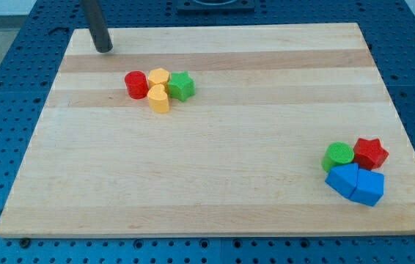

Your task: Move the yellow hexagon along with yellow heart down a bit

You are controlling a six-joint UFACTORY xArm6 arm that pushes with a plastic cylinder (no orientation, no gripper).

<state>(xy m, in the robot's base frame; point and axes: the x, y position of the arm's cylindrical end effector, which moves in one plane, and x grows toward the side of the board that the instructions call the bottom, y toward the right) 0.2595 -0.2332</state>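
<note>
my tip rests on the wooden tabletop near its top-left corner, well apart from the yellow hexagon, up and to the view's left of it. there are no jaws on this rod, so no jaw state shows. the yellow heart sits just below the yellow hexagon, touching it. a red cylinder presses against the hexagon's left, a green star against its right (a tight cluster). far to the lower right of the hexagon lie a green cylinder, a red star and two blue blocks.
</note>
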